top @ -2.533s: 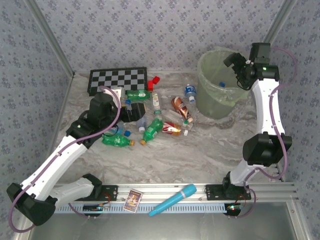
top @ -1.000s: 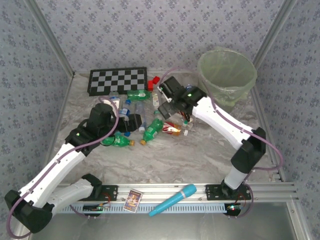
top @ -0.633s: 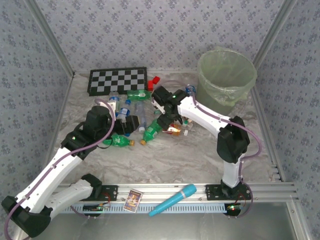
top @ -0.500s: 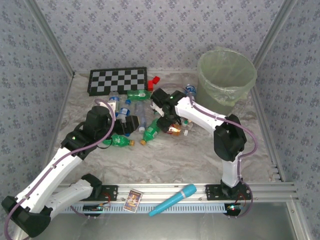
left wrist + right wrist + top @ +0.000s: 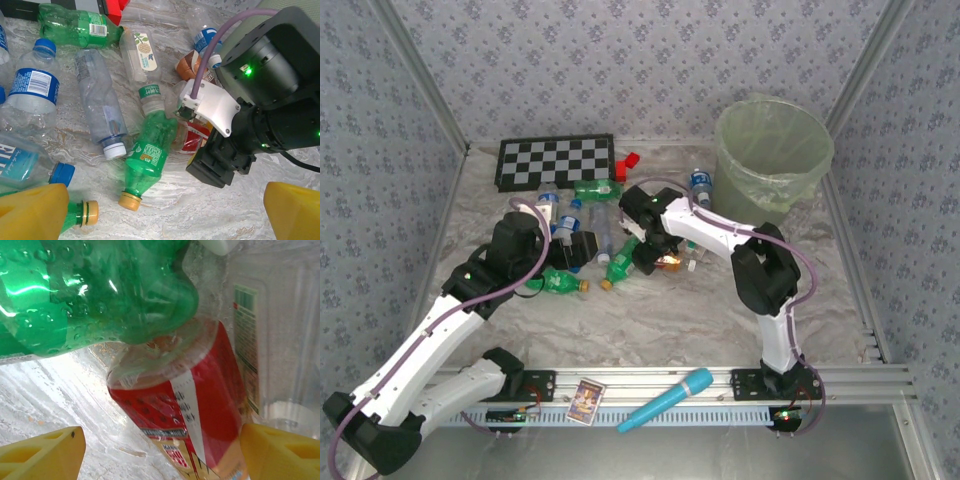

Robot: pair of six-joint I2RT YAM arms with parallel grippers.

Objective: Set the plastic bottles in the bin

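Back from the large translucent yellow-green bin (image 5: 760,200) at upper right, the right gripper (image 5: 160,452) has dropped onto the heap of plastic bottles (image 5: 622,262) at mid-frame. Its jaws are spread either side of a red-labelled clear plastic bottle (image 5: 185,405) and not yet clenched. The left gripper (image 5: 162,215) hovers released nearby.

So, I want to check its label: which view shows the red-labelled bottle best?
Right wrist: the red-labelled bottle sits large inside the open right pincer. Left wrist shows a sliver beside the green bottle; top external, just a speck.
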